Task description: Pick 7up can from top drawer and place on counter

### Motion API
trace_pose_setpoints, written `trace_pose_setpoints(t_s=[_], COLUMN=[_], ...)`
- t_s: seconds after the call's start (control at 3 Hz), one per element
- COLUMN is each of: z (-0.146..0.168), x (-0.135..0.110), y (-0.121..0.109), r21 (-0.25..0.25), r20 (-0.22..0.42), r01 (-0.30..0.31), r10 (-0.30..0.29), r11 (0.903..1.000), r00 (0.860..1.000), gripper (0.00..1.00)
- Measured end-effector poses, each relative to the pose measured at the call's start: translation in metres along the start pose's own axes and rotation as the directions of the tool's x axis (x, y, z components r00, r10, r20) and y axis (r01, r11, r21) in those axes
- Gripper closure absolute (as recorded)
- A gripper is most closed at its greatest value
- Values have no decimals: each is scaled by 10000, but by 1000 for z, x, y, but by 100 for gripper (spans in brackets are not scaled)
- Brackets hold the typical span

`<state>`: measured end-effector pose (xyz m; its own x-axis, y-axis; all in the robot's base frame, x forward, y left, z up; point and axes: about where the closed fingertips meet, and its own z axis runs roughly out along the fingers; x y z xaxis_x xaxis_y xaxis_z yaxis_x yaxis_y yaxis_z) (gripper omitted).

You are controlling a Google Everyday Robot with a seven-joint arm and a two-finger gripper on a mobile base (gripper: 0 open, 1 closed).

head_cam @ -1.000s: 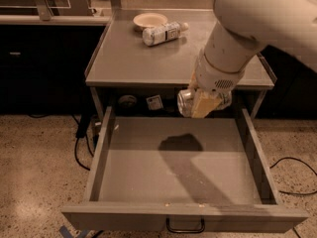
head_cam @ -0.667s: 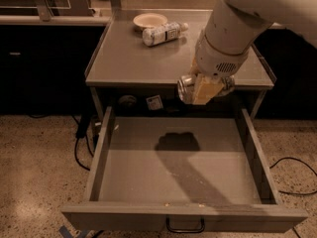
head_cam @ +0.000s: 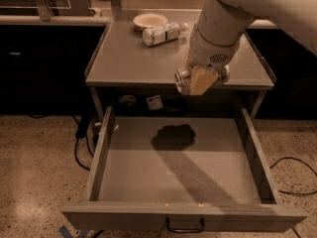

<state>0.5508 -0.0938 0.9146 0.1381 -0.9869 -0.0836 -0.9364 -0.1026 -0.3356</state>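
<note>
The wide, shallow grey metal top drawer (head_cam: 208,182) stands pulled fully out. Above it, the flat grey metal counter (head_cam: 129,58) bears a clear plastic bottle (head_cam: 161,33) lying on its side next to a pale round bowl (head_cam: 150,20) at the back. The white arm's gripper (head_cam: 200,81) hangs at the counter's front edge. Its fingers are clamped on the small silvery 7up can (head_cam: 181,81), which is held sideways in the air.

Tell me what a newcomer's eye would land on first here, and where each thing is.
The big white arm reaches in from the upper right, its gripper clamped on the 7up can, held sideways in the air at the front edge of the counter. Below, the top drawer stands pulled wide open, the arm's shadow on its floor. At the counter's back lie a clear bottle and a pale bowl.
</note>
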Motion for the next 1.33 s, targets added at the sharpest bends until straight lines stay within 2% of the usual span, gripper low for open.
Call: trace_pose_setpoints(t_s=[0.33,0.67,1.0,1.33], z=[17,43,72,103], x=[-3,-1,7,20], y=[-46,-94,-130,-153], r21=[-26,-450,-956,-1177], r20=[-444,-1070,-1273,-795], r01=[731,1356,1594,1431], r10=[-732,-1397,-1708,-1530], r11=[9973,9897,9826,9827], r00=[9963,9844,9770,9850], gripper=[100,100,100,100])
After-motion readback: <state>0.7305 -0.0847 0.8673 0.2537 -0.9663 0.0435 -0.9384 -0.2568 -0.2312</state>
